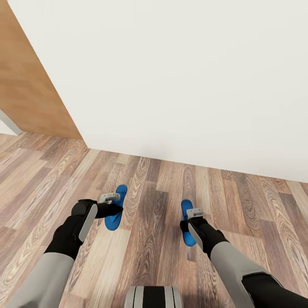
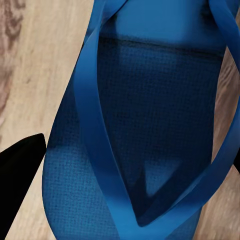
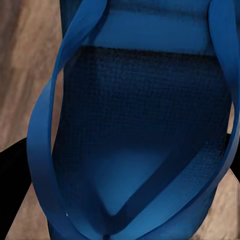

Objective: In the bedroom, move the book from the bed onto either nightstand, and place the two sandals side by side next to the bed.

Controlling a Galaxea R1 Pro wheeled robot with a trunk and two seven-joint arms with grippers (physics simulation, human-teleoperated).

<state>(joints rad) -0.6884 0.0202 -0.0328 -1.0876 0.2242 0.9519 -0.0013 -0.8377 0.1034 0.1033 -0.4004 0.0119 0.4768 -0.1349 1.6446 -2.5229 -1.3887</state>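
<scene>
Bright blue strapped sandals (image 2: 145,125) fill both wrist views; whether either gripper's fingers pinch them is unclear.

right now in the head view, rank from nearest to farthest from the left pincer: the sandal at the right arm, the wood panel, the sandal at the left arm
1. Left sandal, right at the left pincer.
2. Right sandal, across the floor at the right arm.
3. Wood panel, far off at upper left beside the white wall.
</scene>
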